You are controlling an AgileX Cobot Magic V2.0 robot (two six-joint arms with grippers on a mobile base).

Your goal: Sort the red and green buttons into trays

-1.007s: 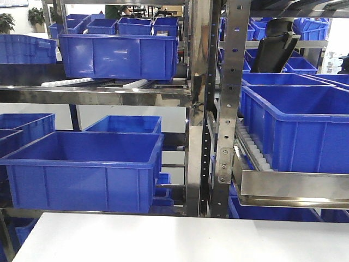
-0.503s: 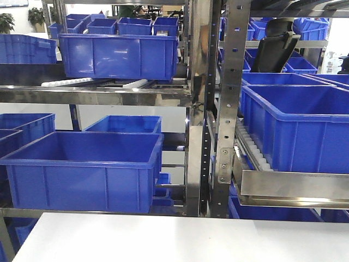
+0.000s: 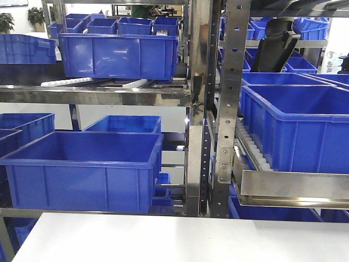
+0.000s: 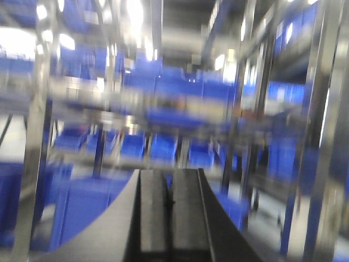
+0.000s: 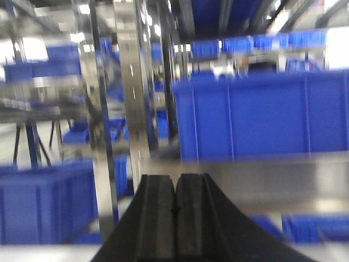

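No buttons and no trays show in any view; they are out of view. My left gripper (image 4: 170,173) points out at the blurred shelving, its two dark fingers pressed together with nothing between them. My right gripper (image 5: 176,179) is also shut and empty, aimed at a steel rack post and a blue crate. Neither gripper appears in the front view.
A steel rack post (image 3: 197,109) stands ahead with deep blue crates on its shelves: a large one at lower left (image 3: 82,169), one at right (image 3: 297,128), one on the upper shelf (image 3: 117,54). A white table edge (image 3: 180,237) runs along the bottom.
The racks and crates have not moved in the front view. Only a person far in the background at the top has shifted to the right.
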